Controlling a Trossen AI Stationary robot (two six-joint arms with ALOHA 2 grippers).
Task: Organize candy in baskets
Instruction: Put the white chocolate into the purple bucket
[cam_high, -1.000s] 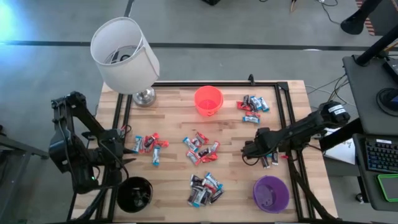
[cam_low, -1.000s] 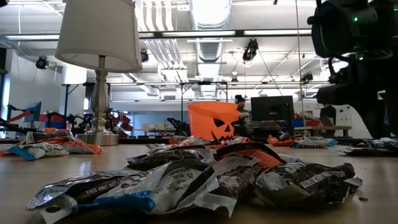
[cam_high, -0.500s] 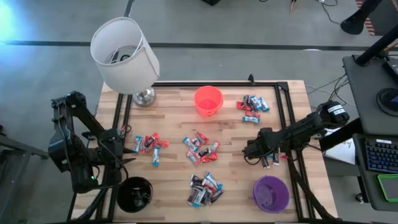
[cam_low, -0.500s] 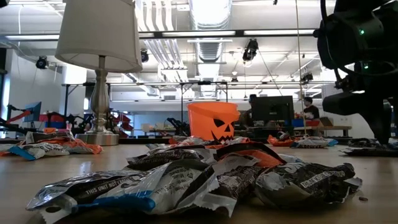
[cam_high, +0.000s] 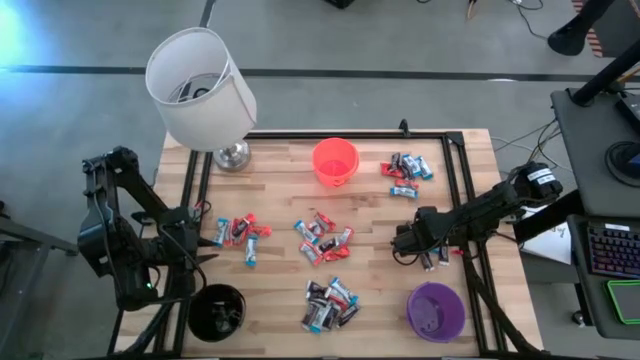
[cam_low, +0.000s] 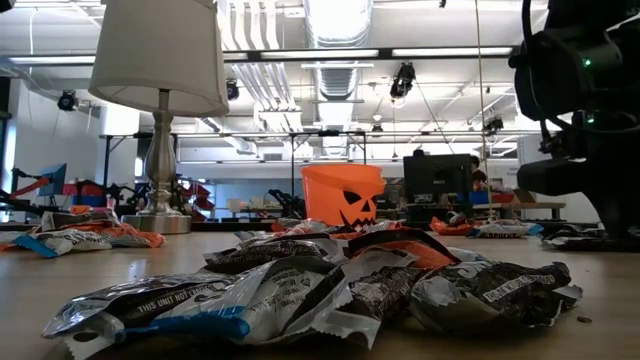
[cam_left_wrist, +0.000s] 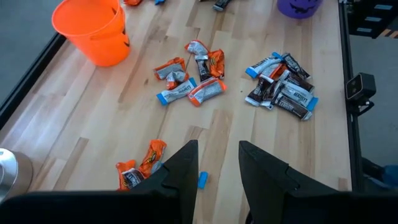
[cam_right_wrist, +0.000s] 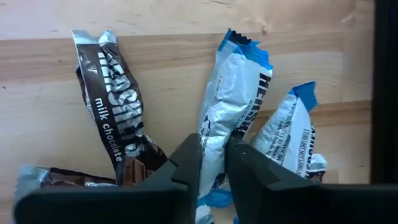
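Wrapped candy lies in several heaps on the wooden table: (cam_high: 240, 235), (cam_high: 322, 238), (cam_high: 330, 303), (cam_high: 408, 172), and a few pieces by the right rail (cam_high: 432, 258). The baskets stand apart: orange (cam_high: 335, 162) at the far middle, black (cam_high: 216, 312) near left, purple (cam_high: 435, 310) near right. My right gripper (cam_right_wrist: 213, 144) points down at the right-rail pieces, shut on a white-and-blue candy (cam_right_wrist: 233, 99). A brown milk-chocolate bar (cam_right_wrist: 115, 106) and another white-and-blue one (cam_right_wrist: 289, 130) lie beside it. My left gripper (cam_left_wrist: 217, 168) hangs open above the table's left edge, holding nothing. My right gripper pinches the white-and-blue candy between its two fingers, on its two long sides (cam_right_wrist: 214, 134) toward its nearer end. The fingers come from above, pointing down, one on each side of the wrapper. The candy lies flat on the table among its neighbours.
A lamp with a white shade (cam_high: 200, 90) stands at the far left corner. A black metal frame (cam_high: 455, 180) runs along the table's edges, close to my right gripper. Bare wood lies between the heaps.
My right gripper has sunk a little toward the candy by the right rail. The candy heaps and baskets lie as before.
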